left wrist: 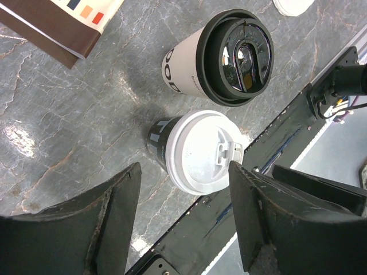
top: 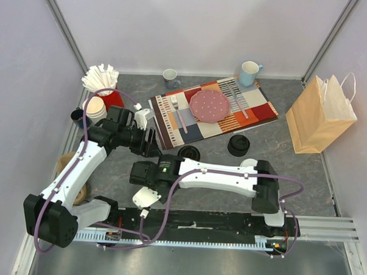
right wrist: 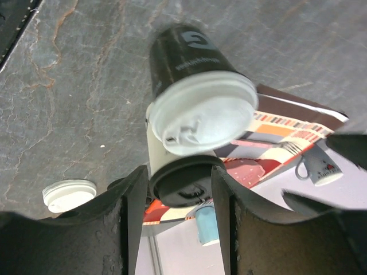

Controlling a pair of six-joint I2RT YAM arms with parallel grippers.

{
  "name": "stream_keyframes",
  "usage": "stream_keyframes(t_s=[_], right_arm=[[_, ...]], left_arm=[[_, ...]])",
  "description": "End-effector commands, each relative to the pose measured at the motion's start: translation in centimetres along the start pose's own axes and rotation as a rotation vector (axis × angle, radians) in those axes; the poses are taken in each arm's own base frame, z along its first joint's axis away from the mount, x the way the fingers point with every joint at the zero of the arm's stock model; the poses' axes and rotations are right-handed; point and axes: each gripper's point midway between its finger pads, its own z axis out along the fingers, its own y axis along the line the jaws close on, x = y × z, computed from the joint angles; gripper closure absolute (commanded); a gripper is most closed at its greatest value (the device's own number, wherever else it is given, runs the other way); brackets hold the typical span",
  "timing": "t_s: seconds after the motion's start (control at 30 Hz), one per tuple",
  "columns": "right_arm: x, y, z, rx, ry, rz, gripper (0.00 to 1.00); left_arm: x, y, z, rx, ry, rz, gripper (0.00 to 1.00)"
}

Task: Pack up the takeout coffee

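Top view, cups: the black cup is hidden under the right arm's wrist and the cream cup's black lid shows just behind it, near the table's (top: 291, 172) front edge.
Top view, claws: left gripper (top: 148, 142) and right gripper (top: 140, 175) sit close together, left of centre; from here I cannot tell how wide either stands.
Top view, room: the placemat (top: 258, 110) lies just behind the grippers. The paper bag (top: 318, 116) stands well apart at the far right, with bare grey table between.
Left wrist, cups: the cream cup with black lid (left wrist: 218, 57) and the black cup with white lid (left wrist: 198, 152) stand upright just beside each other, long axes vertical, lids up.
Left wrist, claw: the left gripper (left wrist: 184, 169) is spread wide above the black cup and holds nothing.
Left wrist, edges: the front rail (left wrist: 287, 132) runs just beside both cups. The placemat (left wrist: 63, 23) corner lies on the opposite side across bare stone. The loose white lid (left wrist: 292, 4) lies near the rail.
Right wrist, cups: the black cup with white lid (right wrist: 198, 97) faces the lens lid-first, and the cream cup with black lid (right wrist: 183, 177) shows beside it.
Right wrist, claw: the right gripper (right wrist: 179, 172) is spread and pinches nothing. The black lid shows in its gap.
Right wrist, room: the loose white lid (right wrist: 70, 195) lies apart on bare stone.
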Motion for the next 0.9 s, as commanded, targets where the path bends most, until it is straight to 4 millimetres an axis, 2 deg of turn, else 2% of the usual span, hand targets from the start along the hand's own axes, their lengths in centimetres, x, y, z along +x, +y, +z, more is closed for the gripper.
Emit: stream_keyframes(t_s=[0.0, 0.03, 0.1, 0.13, 0.17, 0.2, 0.23, 0.27, 0.3, 0.33, 0.37, 0.4, 0.43, 0.47, 0.5, 0.53, 0.57, 0.67, 0.87], right_arm=[[-0.8, -2.6, -6.3, 0.200, -0.183, 0.103, 0.44], [-1.0, -3.4, -8.1, 0.262, -0.250, 0.145, 0.44], [-1.2, -3.4, -8.9, 0.299, -0.325, 0.207, 0.44], [-1.3, -5.0, -11.7, 0.414, -0.436, 0.284, 0.43], [-0.8, -4.8, -10.9, 0.417, -0.465, 0.409, 0.42], [-0.4, -5.5, -11.6, 0.463, -0.516, 0.520, 0.41], [0.6, -7.5, -14.5, 0.589, -0.627, 0.655, 0.39], [1.8, -7.5, -13.2, 0.569, -0.681, 0.903, 0.37], [2.6, -8.0, -13.5, 0.588, -0.734, 1.036, 0.34], [3.4, -8.4, -14.9, 0.619, -0.816, 1.143, 0.14], [4.3, -7.7, -13.1, 0.594, -0.809, 1.262, 0.02], [4.4, -7.2, -12.8, 0.563, -0.859, 1.416, 0.02], [4.9, -7.1, -13.8, 0.585, -0.924, 1.499, 0.03], [4.9, -5.9, -11.5, 0.559, -0.901, 1.557, 0.04], [4.7, -5.5, -11.1, 0.530, -0.941, 1.667, 0.05], [4.9, -5.1, -11.2, 0.529, -0.968, 1.723, 0.07], [5.4, -4.4, -9.4, 0.531, -0.925, 1.776, 0.09], [6.1, -3.2, -7.1, 0.523, -0.880, 1.920, 0.16], [5.2, -3.0, -3.7, 0.483, -0.857, 2.032, 0.26]], left_arm=[[-0.7, -0.6, -0.2, 0.025, -0.028, 0.001, 0.29], [-0.4, -0.9, -0.1, 0.048, -0.015, 0.000, 0.29], [-0.4, -0.7, 0.0, 0.056, -0.006, 0.027, 0.28], [-0.3, -0.6, 0.1, 0.061, 0.005, 0.038, 0.28], [-0.4, -0.4, 0.2, 0.067, 0.016, 0.091, 0.28], [-0.2, -0.3, 0.4, 0.069, 0.033, 0.103, 0.28], [0.4, -0.3, 0.3, 0.085, 0.063, 0.128, 0.28], [0.4, -0.5, 0.3, 0.102, 0.080, 0.130, 0.28], [0.6, -0.7, 0.3, 0.121, 0.094, 0.133, 0.28], [1.0, -1.4, 0.2, 0.168, 0.104, 0.153, 0.28], [1.6, -1.6, 0.2, 0.186, 0.123, 0.152, 0.28], [1.9, -1.6, 0.2, 0.194, 0.128, 0.163, 0.27], [2.2, -1.1, 0.4, 0.178, 0.136, 0.187, 0.27], [2.5, -0.8, 0.5, 0.166, 0.144, 0.199, 0.27], [2.6, -0.2, 0.6, 0.143, 0.151, 0.208, 0.27], [2.8, 0.0, 0.7, 0.140, 0.155, 0.215, 0.27], [2.9, 0.0, 0.8, 0.140, 0.162, 0.210, 0.28], [3.1, 0.2, 1.3, 0.150, 0.174, 0.186, 0.29], [4.0, 1.2, 2.6, 0.141, 0.226, 0.148, 0.34]])
